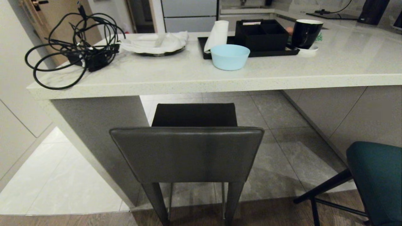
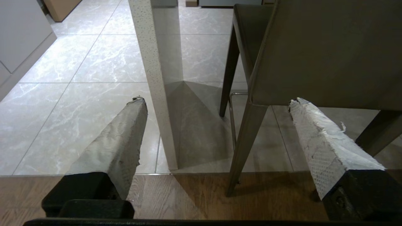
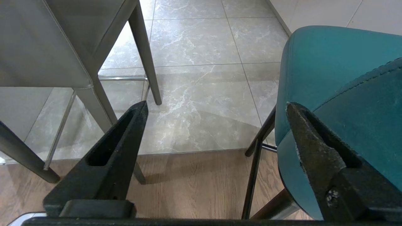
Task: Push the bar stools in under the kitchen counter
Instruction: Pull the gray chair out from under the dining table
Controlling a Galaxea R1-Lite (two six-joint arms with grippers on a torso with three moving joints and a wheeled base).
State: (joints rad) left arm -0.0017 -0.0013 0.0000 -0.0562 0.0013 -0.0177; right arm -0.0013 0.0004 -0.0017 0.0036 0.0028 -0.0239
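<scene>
**Stools not yet under counter**

While both arms are kept out of the head view, the left gripper (image 2: 216, 103) is seen spread wide, empty, beside the counter's side panel (image 2: 154, 78). The grey-brown stool (image 1: 188, 150) is placed at the kitchen counter (image 1: 201, 78) front edge, backrest outside the slab. The right gripper (image 3: 216, 106) is spread wide, empty. The teal stool (image 1: 377, 179) is set off the right end, apart.

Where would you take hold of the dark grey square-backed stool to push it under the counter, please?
Probably the flat top edge of the dark grey square-backed stool backrest, coming from behind: it faces the robot squarely, its seat already pointing under the off-white stone counter.
</scene>
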